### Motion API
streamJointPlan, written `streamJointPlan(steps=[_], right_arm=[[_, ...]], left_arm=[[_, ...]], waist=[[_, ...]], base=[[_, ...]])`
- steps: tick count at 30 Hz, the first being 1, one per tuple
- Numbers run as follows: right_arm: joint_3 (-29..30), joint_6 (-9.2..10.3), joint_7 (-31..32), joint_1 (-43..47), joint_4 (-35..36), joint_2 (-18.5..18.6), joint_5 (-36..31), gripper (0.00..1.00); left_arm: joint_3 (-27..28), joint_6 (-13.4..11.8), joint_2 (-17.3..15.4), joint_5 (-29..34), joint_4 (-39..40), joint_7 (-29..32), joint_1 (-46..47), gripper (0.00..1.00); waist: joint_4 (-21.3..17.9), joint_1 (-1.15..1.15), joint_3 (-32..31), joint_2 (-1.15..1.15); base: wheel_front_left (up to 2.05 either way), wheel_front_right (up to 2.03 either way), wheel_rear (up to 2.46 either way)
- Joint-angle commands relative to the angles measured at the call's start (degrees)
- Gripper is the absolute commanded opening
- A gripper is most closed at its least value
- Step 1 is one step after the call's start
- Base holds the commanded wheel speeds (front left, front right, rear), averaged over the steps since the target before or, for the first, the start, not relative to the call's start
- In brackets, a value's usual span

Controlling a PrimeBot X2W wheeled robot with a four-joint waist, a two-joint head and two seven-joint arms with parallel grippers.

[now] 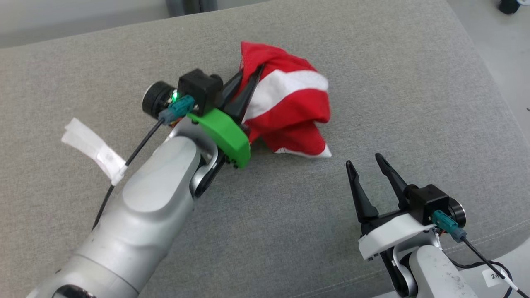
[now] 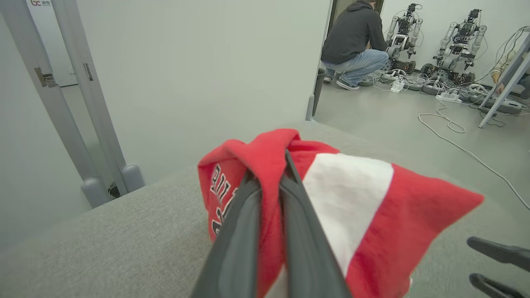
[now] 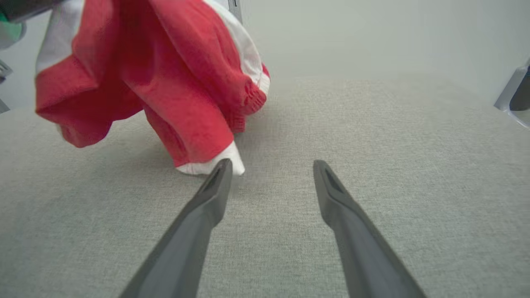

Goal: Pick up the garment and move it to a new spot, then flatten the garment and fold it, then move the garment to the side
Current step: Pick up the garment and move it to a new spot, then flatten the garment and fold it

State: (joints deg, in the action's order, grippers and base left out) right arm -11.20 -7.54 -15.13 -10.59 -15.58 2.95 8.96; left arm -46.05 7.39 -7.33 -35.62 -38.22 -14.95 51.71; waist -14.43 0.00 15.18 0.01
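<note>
The garment (image 1: 290, 109) is red with a white band and dark lettering, bunched up over the grey cushion. My left gripper (image 1: 250, 80) is shut on a fold at its upper edge and holds most of it lifted; one white-hemmed corner touches the cushion. In the left wrist view the two fingers pinch red cloth of the garment (image 2: 372, 215) at the left gripper (image 2: 273, 169). My right gripper (image 1: 364, 161) stands open near the front right, nothing between its fingers. In the right wrist view the garment (image 3: 174, 78) hangs ahead and left of the right gripper (image 3: 271, 165).
The grey cushion surface (image 1: 372, 62) spreads around the garment. A white tape tag (image 1: 95, 149) hangs on my left arm's cable. Beyond the cushion a person (image 2: 354, 41) crouches by other robots (image 2: 459, 41), with cables on the floor (image 2: 451, 128).
</note>
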Motion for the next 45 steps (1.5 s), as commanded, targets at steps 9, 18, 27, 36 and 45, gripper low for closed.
streamJointPlan(steps=[9,18,27,36,45], right_arm=[[0.31,0.1,-0.03,-0.97,0.53,0.03,-1.28,1.0],[2.53,0.1,-0.04,0.72,1.33,0.05,-1.69,1.0],[5.75,0.1,-0.03,4.33,0.49,0.04,-1.93,1.0],[6.43,0.1,-0.03,6.49,-0.65,0.03,-2.08,1.0],[7.72,0.1,-0.03,3.37,-0.67,0.03,-2.48,1.0]], left_arm=[[9.81,-1.96,-6.72,3.95,-0.23,-0.21,-16.57,1.0],[30.22,-6.93,-5.39,9.93,12.01,-0.2,-34.3,1.0],[45.88,-4.51,1.88,20.08,21.99,-0.2,-48.96,1.0],[49.71,-2.45,4.37,23.28,23.9,-0.19,-52.08,1.0],[47.7,-2.23,4.38,21.76,24.0,-0.19,-49.26,1.0]], waist=[[2.6,0.0,-1.17,-0.01],[6.82,0.0,-4.98,-0.01],[10.22,0.0,-9.99,-0.01],[11.58,0.0,-11.4,-0.01],[12.23,0.0,-7.96,-0.01]], base=[[0.0,0.0,0.0],[0.0,0.0,0.0],[0.0,0.0,0.0],[0.0,0.0,0.0],[0.0,0.0,0.0]])
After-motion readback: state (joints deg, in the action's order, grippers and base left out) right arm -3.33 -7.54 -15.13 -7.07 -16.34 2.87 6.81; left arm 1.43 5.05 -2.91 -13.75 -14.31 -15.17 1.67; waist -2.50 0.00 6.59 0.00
